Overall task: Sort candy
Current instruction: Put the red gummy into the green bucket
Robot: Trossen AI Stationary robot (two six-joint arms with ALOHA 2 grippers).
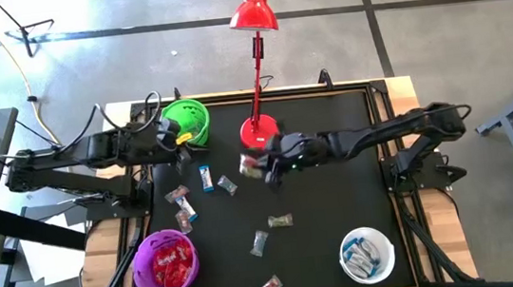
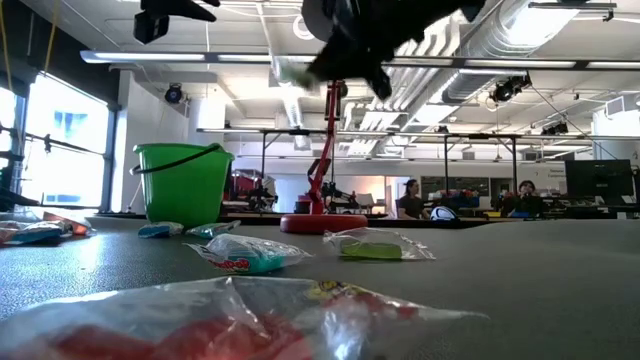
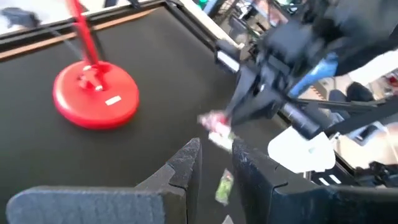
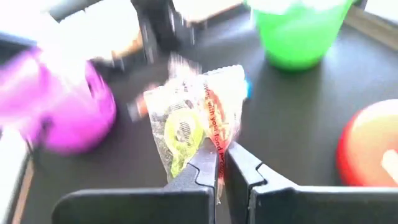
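Surface: black mat (image 1: 338, 192) on a wooden table, grey tiled floor around it; beyond the far edge, an open hall with ceiling ducts and people seated at desks.

Left to right:
- My left gripper (image 1: 183, 142), beside the green plastic bucket (image 1: 187, 119) at far left. Fingers (image 3: 185, 163) stand a narrow way apart, nothing between them.
- Purple plastic bowl (image 1: 144, 256), near left, holding red-wrapped sweets.
- Loose wrapped sweets (image 1: 183, 207) scattered over the mat's left and middle.
- Red desk lamp (image 1: 260, 129), far middle.
- My right gripper (image 1: 259, 168), lifted off the mat just near of the lamp base. Fingers pinched shut on a clear-wrapped greenish candy (image 4: 189, 127). Its long axis runs straight out from my fingertips, free end pointing away.
- White bowl (image 1: 386, 259), near right, holding blue-and-white sweets.
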